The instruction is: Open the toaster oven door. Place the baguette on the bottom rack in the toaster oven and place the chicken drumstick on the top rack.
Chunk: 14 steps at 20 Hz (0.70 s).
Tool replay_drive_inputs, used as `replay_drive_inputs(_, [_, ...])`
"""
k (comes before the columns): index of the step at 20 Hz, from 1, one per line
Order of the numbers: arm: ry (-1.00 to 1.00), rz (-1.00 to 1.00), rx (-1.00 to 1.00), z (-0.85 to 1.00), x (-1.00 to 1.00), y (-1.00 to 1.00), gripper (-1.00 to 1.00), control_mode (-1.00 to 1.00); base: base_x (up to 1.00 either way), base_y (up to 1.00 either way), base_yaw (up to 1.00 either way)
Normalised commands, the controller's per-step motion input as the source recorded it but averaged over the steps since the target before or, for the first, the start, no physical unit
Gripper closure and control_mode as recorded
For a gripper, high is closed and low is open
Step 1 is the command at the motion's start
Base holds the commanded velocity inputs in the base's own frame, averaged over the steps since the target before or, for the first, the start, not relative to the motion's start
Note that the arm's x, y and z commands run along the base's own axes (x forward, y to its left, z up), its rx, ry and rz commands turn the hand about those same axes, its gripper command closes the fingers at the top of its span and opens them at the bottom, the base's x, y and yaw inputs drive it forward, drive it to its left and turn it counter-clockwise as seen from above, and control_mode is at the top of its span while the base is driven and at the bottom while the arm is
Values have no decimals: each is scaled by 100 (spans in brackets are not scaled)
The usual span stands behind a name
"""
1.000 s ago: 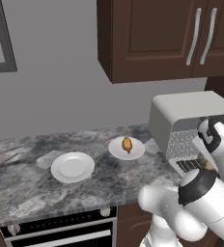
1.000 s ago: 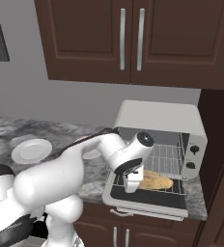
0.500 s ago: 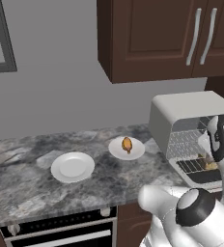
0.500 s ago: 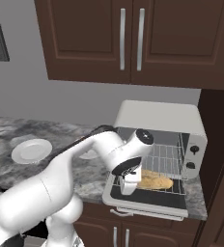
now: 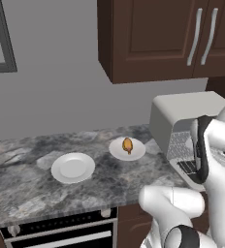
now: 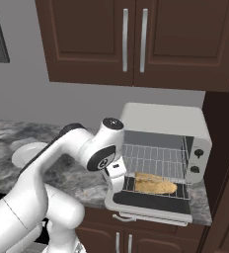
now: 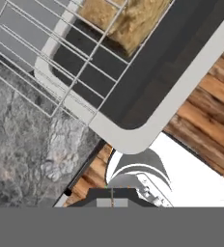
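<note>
The toaster oven (image 6: 163, 121) stands on the counter with its door (image 6: 151, 203) folded down flat. The baguette (image 6: 155, 183) lies on the wire rack (image 6: 180, 191). My gripper (image 6: 118, 188) hangs shut and holding nothing by the door's left edge, a little left of the bread. In the hand view the shut gripper (image 7: 111, 195) looks down at the door (image 7: 152, 67) corner, the rack (image 7: 61, 53) and the baguette (image 7: 128, 19) end. The chicken drumstick (image 5: 127, 145) rests on a white plate (image 5: 136, 153) left of the toaster oven (image 5: 182, 114).
A second white plate (image 5: 73, 167) lies further left on the marble counter (image 5: 27, 193). Dark wall cabinets (image 6: 131, 39) hang above the oven. A tall dark panel (image 6: 225, 163) closes in its right side. A range front (image 5: 61, 232) sits below the counter.
My gripper has drawn back to the left, away from the baguette, and its jaws have come fully together. The baguette has stayed on the wire rack.
</note>
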Motion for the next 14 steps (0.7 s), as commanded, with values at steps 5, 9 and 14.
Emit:
replay_drive_inputs(5, [-2, 27, -10, 21, 5, 73, -100, -100, 0, 0, 0])
replay_drive_inputs(9, [0, 20, -9, 25, 9, 75, -100, -100, 0, 0, 0])
replay_drive_inputs(14, [-3, 23, -4, 13, 32, 55, -100, -100, 0, 0, 0])
